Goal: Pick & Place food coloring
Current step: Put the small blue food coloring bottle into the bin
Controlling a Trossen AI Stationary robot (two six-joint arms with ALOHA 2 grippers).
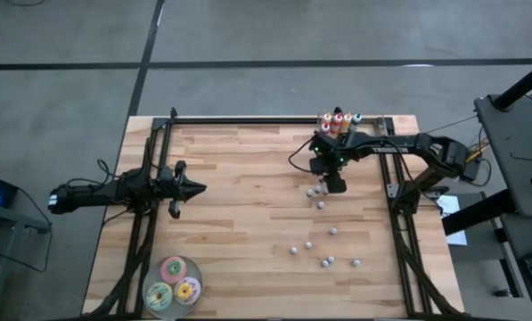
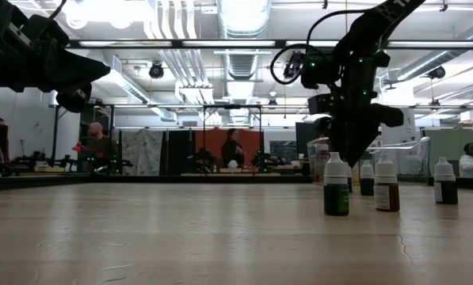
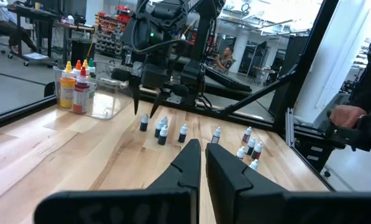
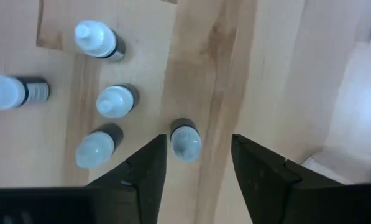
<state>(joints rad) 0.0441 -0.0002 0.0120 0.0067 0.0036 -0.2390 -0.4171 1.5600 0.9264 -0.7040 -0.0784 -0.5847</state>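
Right gripper (image 4: 194, 165): pointing down at the table in the upper right-centre of the high view; fingers spread apart, holding nothing. One small bottle (image 4: 185, 140) stands between the fingertips in the right wrist view, touching neither finger as far as can be seen.

Left gripper (image 1: 197, 188): waiting at left-centre of the high view, above bare wood, well apart from the bottles. Its fingers lie nearly together in the left wrist view, with only a narrow slit between them, and nothing is in them.

Food coloring, loose bottles (image 1: 322, 204): pale-capped, scattered upright on the table (image 1: 239, 232) in the centre-right and lower-right of the high view. A near group lies just beside and below the right gripper; a farther group (image 1: 327, 261) lies toward the lower right. In the low view four dark-bodied bottles (image 2: 336, 186) stand in a row at the right.

Food coloring, grouped bottles (image 1: 338, 120): red, orange, yellow and teal bodies, standing together in a clear container (image 3: 104, 102) at the top edge of the table, beside the right arm.

Discs (image 1: 173, 283): pink, green and yellow, flat, clustered at the lower left of the high view.

Background: people at benches across the room in the low view.
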